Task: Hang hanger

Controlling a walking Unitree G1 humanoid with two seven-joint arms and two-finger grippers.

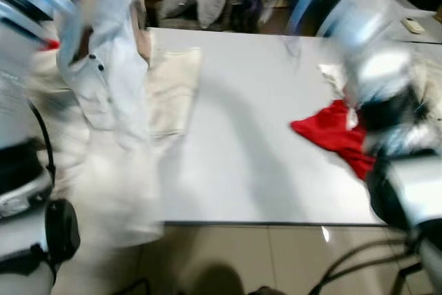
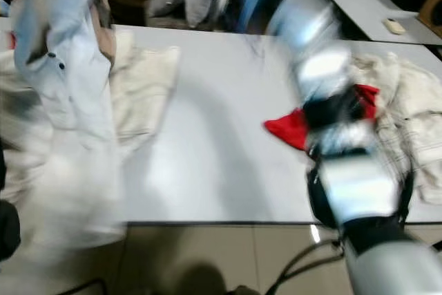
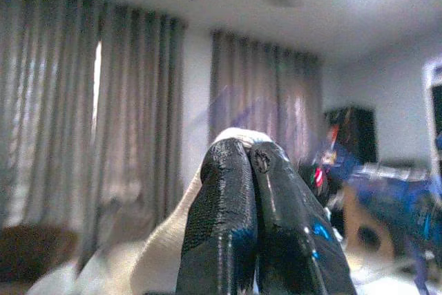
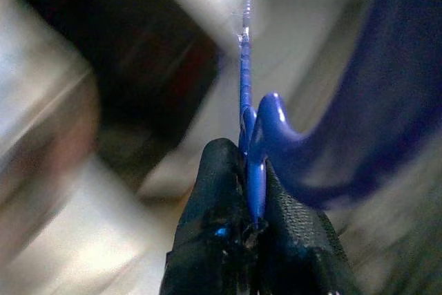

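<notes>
1. Our left arm (image 1: pixel 24 191) rises at the left side of the head views, silver and black, blurred by motion; in its wrist view the left gripper (image 3: pixel 252 153) points up toward grey curtains (image 3: pixel 90 122), its two black fingers (image 3: pixel 221 219) pressed together on a fold of cream-white cloth.
2. That cloth belongs to a white shirt (image 1: pixel 103 81) with dark buttons, which hangs raised over the table's left edge and smears into blur lower down.
3. Just beside it, a cream garment (image 1: pixel 173 88) lies flat near the far left corner of the white table (image 1: pixel 242 143).
4. A red cloth (image 1: pixel 331 132) lies crumpled toward the table's right edge, with a pile of pale clothes (image 2: pixel 414 122) beyond it at the right.
5. Our right arm (image 2: pixel 345 164) reaches up across the right side of the table, heavily blurred.
6. In its wrist view the right gripper (image 4: pixel 252 229) is clamped on the blue hanger (image 4: pixel 257 150): the thin plastic stands upright between the fingertips, and a broad blue curve sweeps away from it, out of focus.
7. In the head views the hanger reads as a blue streak above the table's far edge.
</notes>
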